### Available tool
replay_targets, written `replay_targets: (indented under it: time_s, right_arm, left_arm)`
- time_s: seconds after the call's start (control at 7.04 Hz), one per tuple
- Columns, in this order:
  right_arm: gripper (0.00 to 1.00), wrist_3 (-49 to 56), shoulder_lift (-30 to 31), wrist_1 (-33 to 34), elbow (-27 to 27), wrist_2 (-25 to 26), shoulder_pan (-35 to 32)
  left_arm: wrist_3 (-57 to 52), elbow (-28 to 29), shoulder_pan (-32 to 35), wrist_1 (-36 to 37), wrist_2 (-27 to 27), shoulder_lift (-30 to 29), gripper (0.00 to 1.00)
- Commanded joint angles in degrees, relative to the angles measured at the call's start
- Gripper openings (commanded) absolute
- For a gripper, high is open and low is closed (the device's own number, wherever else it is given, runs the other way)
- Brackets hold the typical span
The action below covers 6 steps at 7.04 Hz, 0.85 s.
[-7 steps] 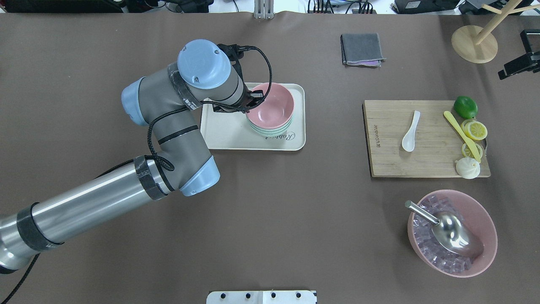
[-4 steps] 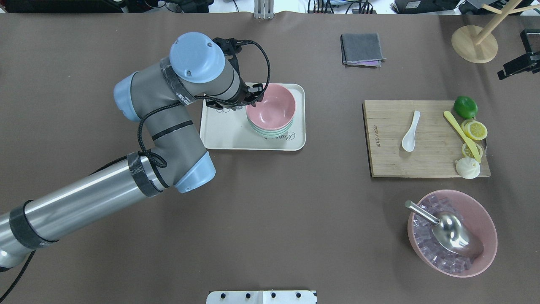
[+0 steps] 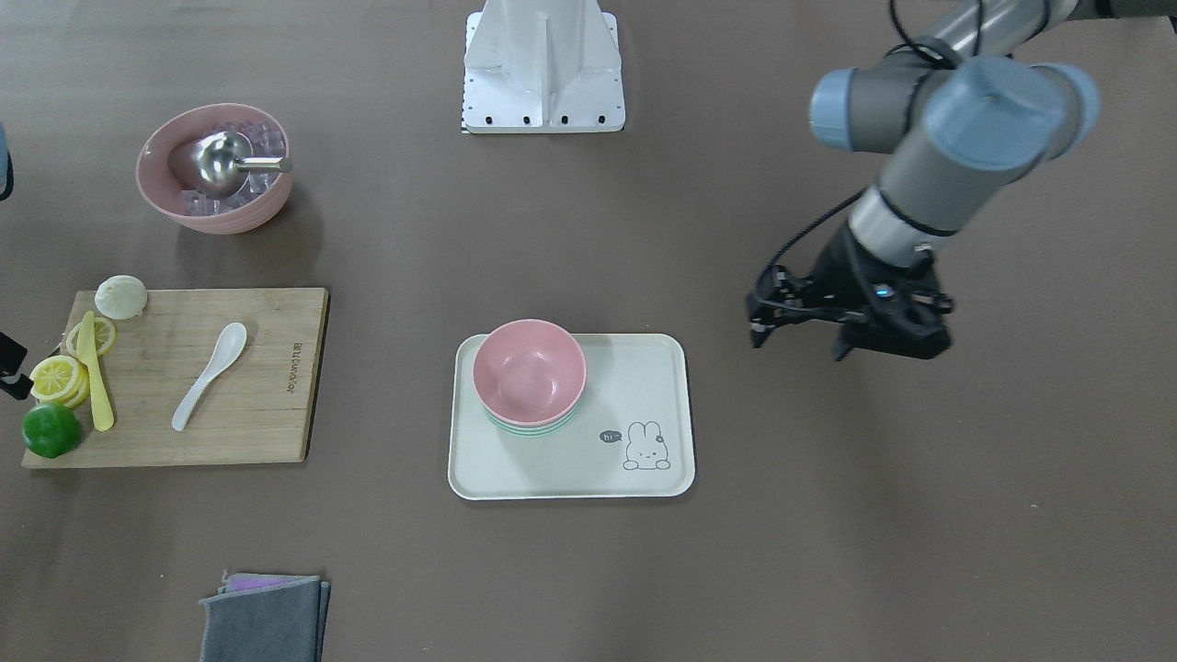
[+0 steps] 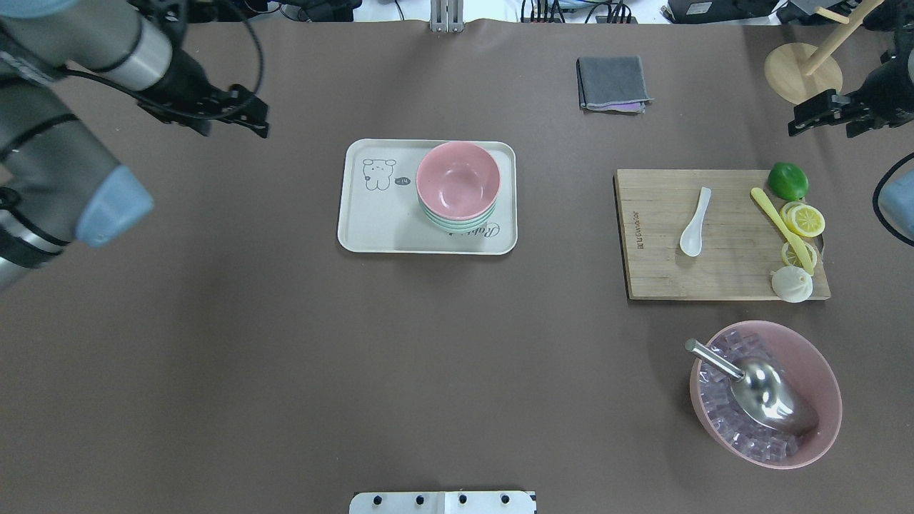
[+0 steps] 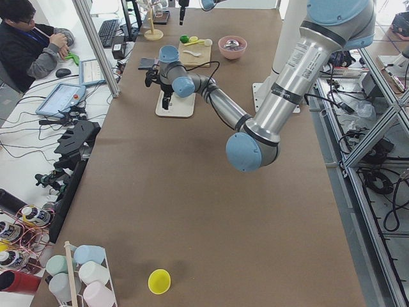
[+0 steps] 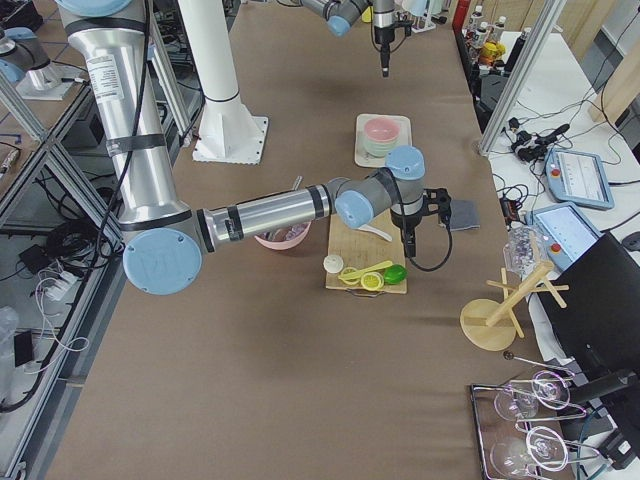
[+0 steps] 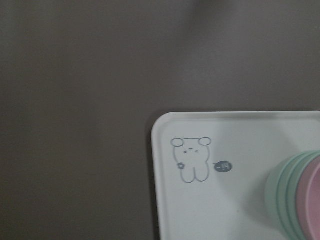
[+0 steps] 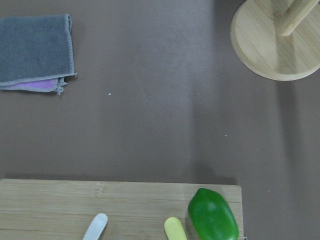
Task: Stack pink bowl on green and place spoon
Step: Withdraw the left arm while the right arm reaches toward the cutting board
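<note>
The pink bowl (image 4: 457, 178) sits nested on a stack of green bowls (image 4: 457, 223) at the right end of the white tray (image 4: 357, 235). It also shows in the front view (image 3: 529, 372). The white spoon (image 4: 694, 223) lies on the wooden cutting board (image 4: 646, 275). My left gripper (image 4: 234, 127) is open and empty, raised well to the left of the tray. It also shows in the front view (image 3: 798, 345). My right gripper (image 4: 821, 125) hangs open and empty beyond the board's far right corner, apart from the spoon.
On the board are a lime (image 4: 787, 180), lemon slices (image 4: 803, 219), a yellow knife (image 4: 778, 225) and a bun (image 4: 791, 284). A large pink bowl (image 4: 821, 357) of ice holds a metal scoop (image 4: 767, 392). A grey cloth (image 4: 613, 82) and a wooden stand (image 4: 803, 75) lie at the back.
My left gripper has let go of the pink bowl's rim and pulled away up and to the far left. The bowl stays on the green stack. My right gripper has moved only slightly.
</note>
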State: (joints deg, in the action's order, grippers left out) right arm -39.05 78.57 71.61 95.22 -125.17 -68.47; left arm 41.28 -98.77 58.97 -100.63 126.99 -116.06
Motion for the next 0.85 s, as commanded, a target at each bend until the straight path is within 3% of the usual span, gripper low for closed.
replay_targets:
  time_s: [0.0, 0.28, 0.43, 0.57, 0.71]
  right_arm:
    - [0.98, -8.3, -0.1, 0.0, 2.0, 4.1, 4.6]
    - [0.99, -11.7, -0.1, -0.1, 2.4, 6.8, 7.5]
    - [0.99, -12.1, -0.1, -0.1, 2.4, 6.9, 8.1]
    - [0.99, -12.8, 0.0, -0.1, 2.4, 7.9, 9.2]
    - [0.99, -15.4, 0.1, -0.1, 2.4, 9.9, 11.3]
  left_arm:
    - [-27.8, -2.2, 12.3, 9.2, 3.1, 8.7, 0.98]
    - [-50.6, -1.8, 22.7, 17.6, 3.2, 13.9, 0.98]
    - [-55.6, -0.6, 27.2, 18.7, 3.4, 18.0, 0.98]
    - [-56.0, 4.0, 29.2, 17.8, 2.8, 22.2, 0.98]
    - [-55.9, 7.0, 30.0, 13.9, 3.3, 22.6, 0.98]
